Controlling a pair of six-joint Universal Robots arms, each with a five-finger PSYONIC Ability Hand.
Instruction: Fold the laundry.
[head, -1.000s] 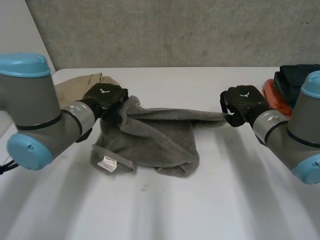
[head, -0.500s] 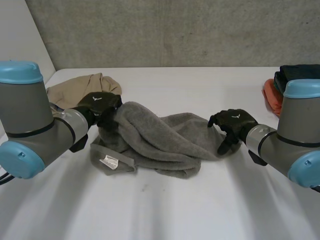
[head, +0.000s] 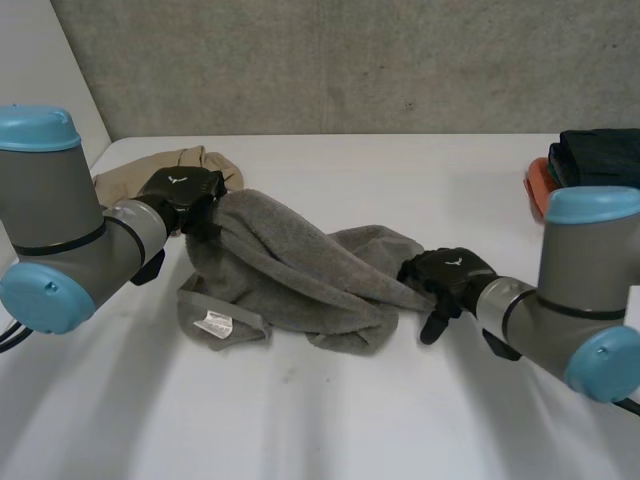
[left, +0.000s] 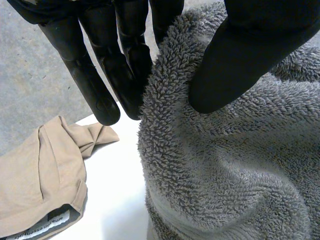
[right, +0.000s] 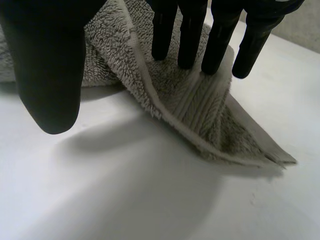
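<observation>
One bunched, fluffy grey towel (head: 300, 275) is pinched in the left hand (head: 178, 192).

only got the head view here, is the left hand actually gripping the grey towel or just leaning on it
Observer: Gripping. In the left wrist view the left hand pinches a fold of the grey towel between its thumb and its fingers.
Operator: ok and the other side
Observer: Not gripping. In the right wrist view the right hand is open. Its straight fingers are over the towel corner, which lies on the table, and its thumb is held well apart above bare table.
</observation>
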